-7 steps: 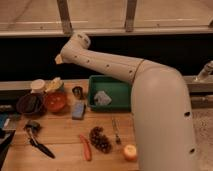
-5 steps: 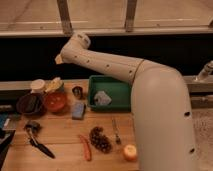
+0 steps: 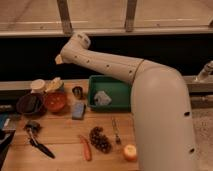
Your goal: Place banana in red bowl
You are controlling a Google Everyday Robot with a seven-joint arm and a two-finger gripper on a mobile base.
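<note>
Clearly the largest thing is the white arm [image 3: 150,95]. Its bulky body fills the right side, and one long link slants up and left from it, over the tray [image 3: 120,92], to a rounded joint high at left. Just below that joint, at the arm's far tip, is the end effector [image 3: 60,58]. It hangs in the air against the dark band behind the counter [image 3: 60,131], above and behind the bowls. Its jaws stand wide, and the banana is not between them.

The counter is pale wood. A grey sill runs along its back edge, and the arm hides its right part. The green tray lies at the back middle, with a pale crumpled lump [image 3: 102,97] inside.

The red bowl [image 3: 55,101] stands at back left. It is round and orange-red, with a glossy inside and nothing visible in it. A dark bowl [image 3: 29,104] sits just beside it on the left.

The banana [image 3: 53,84] is short, pale yellow and slightly curved. It lies just behind the red bowl's far rim, next to a white cup [image 3: 37,85]. I cannot tell whether it touches the rim.

A blue sponge [image 3: 78,110] lies right of the red bowl, with a small dark cup [image 3: 77,91] behind it. Bare wood opens in front of the red bowl. Nearer the front edge lie a black tool [image 3: 37,140], a carrot stick [image 3: 86,148], a dark cluster [image 3: 100,139], a fork [image 3: 116,132] and an orange [image 3: 130,151].
</note>
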